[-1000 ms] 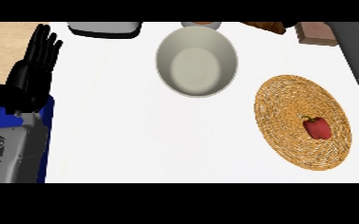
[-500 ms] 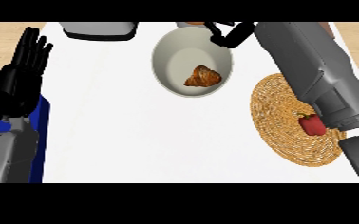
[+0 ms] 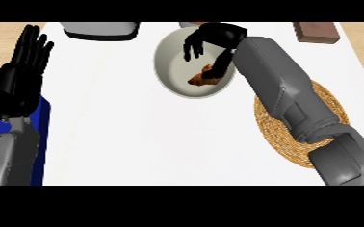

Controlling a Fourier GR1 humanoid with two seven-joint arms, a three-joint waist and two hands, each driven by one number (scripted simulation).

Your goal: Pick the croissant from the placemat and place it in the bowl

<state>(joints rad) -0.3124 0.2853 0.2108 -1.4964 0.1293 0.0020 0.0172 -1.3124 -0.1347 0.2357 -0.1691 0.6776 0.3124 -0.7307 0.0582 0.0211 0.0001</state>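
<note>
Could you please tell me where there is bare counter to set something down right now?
The widest free patch is the white counter between the left hand, resting open at the left edge, and the right forearm, below the bowl. A narrower strip lies left of the bowl. It is crowded at the bowl, where the right hand hangs over the croissant, and over the placemat.

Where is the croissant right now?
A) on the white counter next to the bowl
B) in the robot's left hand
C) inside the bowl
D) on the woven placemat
C: the croissant lies inside the bowl, just under the fingers of the right robot hand, while the woven placemat sits off to the side.
</note>
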